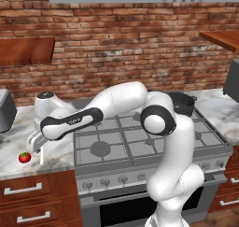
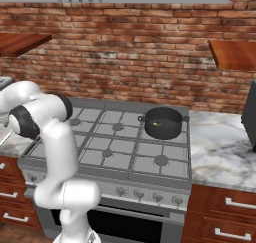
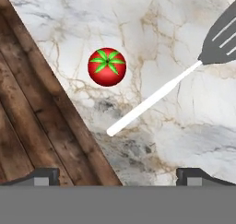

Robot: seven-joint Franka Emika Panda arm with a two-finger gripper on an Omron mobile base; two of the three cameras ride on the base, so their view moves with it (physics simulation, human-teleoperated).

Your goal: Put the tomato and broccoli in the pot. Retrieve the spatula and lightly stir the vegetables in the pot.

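The tomato (image 3: 107, 67) is lying on the table (image 3: 152, 43), a small glossy red ball with a green star-shaped top facing the hand camera. From the left base view, the tomato (image 1: 24, 157) is sitting near the front edge of the table (image 1: 14, 137), left of the stove (image 1: 140, 142). Just beside it, not touching, the spatula (image 3: 184, 75) is lying flat: a long thin pale handle is running up to a dark grey slotted metal head, whose far part is running out of the hand view. The table is showing white marble with brown and grey veins, smooth and polished; past its edge, dark wooden floor planks (image 3: 32, 135) are showing.

The pincer (image 3: 118, 174) is hovering above the table with its jaws spread wide and nothing between them, and the tomato is lying apart from both dark tips. In the left base view the pincer (image 1: 37, 146) is hanging just above and beside the tomato.

The pot (image 2: 162, 122) is standing on a rear burner of the stove (image 2: 115, 142), round, near-black, with small side handles; something small and pale is showing inside, too small to tell. A rough red brick wall (image 2: 130, 52) is rising behind.
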